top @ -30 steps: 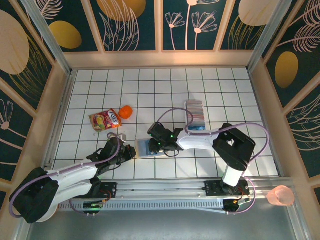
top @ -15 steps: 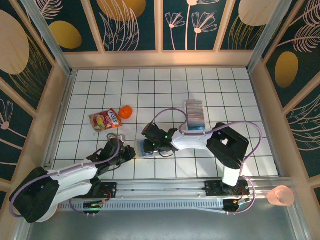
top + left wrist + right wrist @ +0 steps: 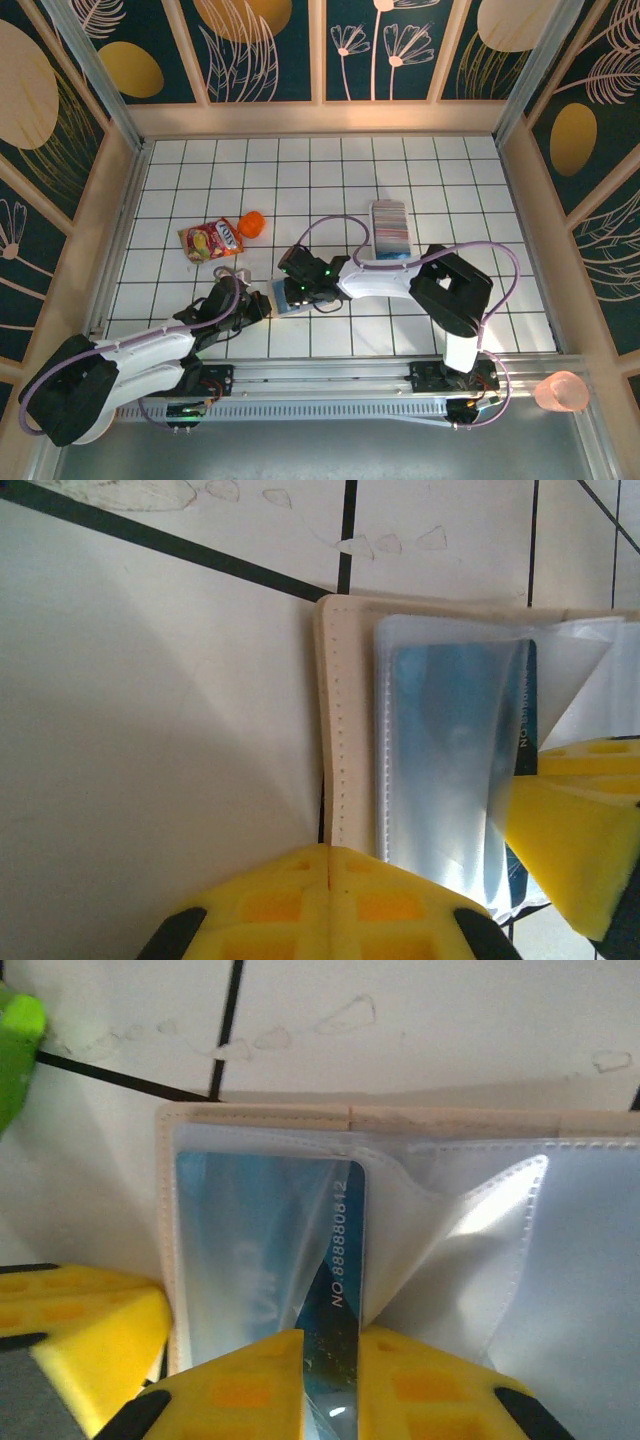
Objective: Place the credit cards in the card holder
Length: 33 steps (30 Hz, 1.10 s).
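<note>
White tiles with dark seams cover the table (image 3: 200, 170), which is walled in pale wood. Two white arms reach in from its near edge. The left arm (image 3: 150, 345) lies low across the tiles toward the middle. The right arm (image 3: 400, 280) bends at a dark elbow and stretches leftward to meet it.

Behind the right arm's forearm the credit cards (image 3: 390, 228) lie overlapping in a row, grey and pink at the far end, blue at the near end. Well to their left lies a red and yellow snack pouch (image 3: 210, 240), with an orange cap (image 3: 252, 224) just beside its right corner.

The card holder (image 3: 288, 298) lies open on the tiles near the middle of the table's near half, between the two grippers. Both wrist views show its beige stitched border around clear sleeves (image 3: 480, 1260), one of them lifted into a loose fold.

A blue card (image 3: 260, 1250) sits partway inside the sleeve next to the border, its long edge printed with a number and showing bare.

The right gripper (image 3: 330, 1355) has its yellow pads parted around the near end of that card. The left gripper (image 3: 328, 858) has its yellow pads pressed together with barely a seam between them, and the holder's beige border runs into that seam, so it appears pinched there.
</note>
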Each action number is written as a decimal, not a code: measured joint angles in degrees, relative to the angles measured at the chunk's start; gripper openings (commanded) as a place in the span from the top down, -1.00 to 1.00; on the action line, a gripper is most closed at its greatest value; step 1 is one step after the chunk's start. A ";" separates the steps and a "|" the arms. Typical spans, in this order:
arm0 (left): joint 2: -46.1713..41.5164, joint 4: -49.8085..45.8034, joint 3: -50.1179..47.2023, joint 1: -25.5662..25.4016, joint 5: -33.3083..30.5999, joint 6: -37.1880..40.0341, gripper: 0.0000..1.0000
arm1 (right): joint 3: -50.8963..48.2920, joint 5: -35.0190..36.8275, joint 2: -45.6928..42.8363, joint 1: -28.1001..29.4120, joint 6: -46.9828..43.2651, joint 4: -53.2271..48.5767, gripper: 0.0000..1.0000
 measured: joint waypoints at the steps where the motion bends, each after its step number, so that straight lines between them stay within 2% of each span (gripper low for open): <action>1: 0.00 0.00 0.00 0.00 0.00 0.00 0.93 | 0.28 0.00 0.00 0.11 -0.09 -0.02 0.69; 7: 0.02 0.00 0.00 0.00 0.00 0.02 0.92 | 0.59 0.04 -0.02 0.50 -0.15 0.07 0.65; 15: -0.61 -0.55 0.02 0.00 -0.26 0.09 0.84 | 0.59 2.12 -0.11 1.11 -0.85 -1.25 0.31; 23: -4.28 -3.69 0.35 0.00 -1.57 0.28 0.73 | -1.01 7.50 -5.20 1.33 -1.20 -5.07 0.30; 28: -5.88 -5.64 2.05 0.00 -1.75 0.48 0.66 | -4.81 8.17 -7.61 0.63 -0.09 -5.42 0.29; 33: -5.97 -5.97 4.46 0.00 -1.16 0.74 0.67 | -7.30 8.02 -7.61 -0.15 1.18 -5.38 0.31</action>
